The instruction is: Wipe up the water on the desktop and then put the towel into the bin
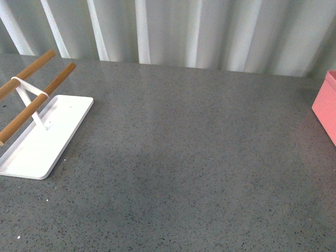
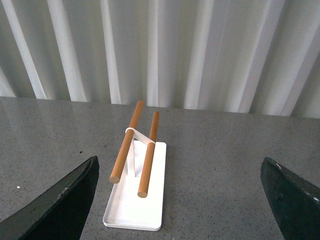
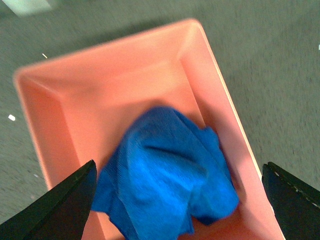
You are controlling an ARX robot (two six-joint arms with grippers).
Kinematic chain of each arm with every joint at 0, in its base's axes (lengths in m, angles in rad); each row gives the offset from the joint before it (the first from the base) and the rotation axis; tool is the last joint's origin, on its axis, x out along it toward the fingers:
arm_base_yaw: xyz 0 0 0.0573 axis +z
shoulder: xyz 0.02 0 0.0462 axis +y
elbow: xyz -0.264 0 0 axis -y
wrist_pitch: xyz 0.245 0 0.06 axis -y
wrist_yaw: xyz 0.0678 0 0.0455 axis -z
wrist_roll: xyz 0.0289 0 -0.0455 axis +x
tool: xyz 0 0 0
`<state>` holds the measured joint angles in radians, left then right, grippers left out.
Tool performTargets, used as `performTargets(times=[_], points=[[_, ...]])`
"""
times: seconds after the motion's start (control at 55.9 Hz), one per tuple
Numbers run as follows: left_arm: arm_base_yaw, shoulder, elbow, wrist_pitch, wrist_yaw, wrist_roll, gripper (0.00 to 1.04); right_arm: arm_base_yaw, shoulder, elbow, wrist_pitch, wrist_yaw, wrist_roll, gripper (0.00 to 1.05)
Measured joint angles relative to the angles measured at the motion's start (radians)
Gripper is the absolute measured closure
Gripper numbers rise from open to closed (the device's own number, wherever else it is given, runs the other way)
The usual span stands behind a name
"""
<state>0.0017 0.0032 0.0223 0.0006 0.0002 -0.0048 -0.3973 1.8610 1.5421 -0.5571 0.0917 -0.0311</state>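
A: Blue towel (image 3: 165, 172) lies crumpled inside pink bin (image 3: 115, 85), at desktop's (image 1: 199, 157) right edge.
B: Grippers?
A: Right gripper (image 3: 177, 200) spread wide above bin, empty; left gripper (image 2: 180, 200) spread too (facing white tray (image 2: 135, 212) w/ wooden rods (image 2: 137, 147)). Mid-desktop wide open.

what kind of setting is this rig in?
Probably a staged test bench, not a lived-in room: a bare speckled grey desktop, a white curtain backdrop, and only props on it: a white tray with wooden rods and a pink bin.
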Motion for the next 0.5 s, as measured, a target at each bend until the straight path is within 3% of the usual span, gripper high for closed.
performTargets(times=[0.233,0.501], points=[[0.0,0.0,0.0,0.0,0.0,0.0,0.07,0.035,-0.243,-0.223,0.338,-0.105,-0.09,0.07],[0.0,0.0,0.0,0.0,0.0,0.0,0.07,0.072,-0.529,-0.567,0.577,-0.235,-0.226,0.07]])
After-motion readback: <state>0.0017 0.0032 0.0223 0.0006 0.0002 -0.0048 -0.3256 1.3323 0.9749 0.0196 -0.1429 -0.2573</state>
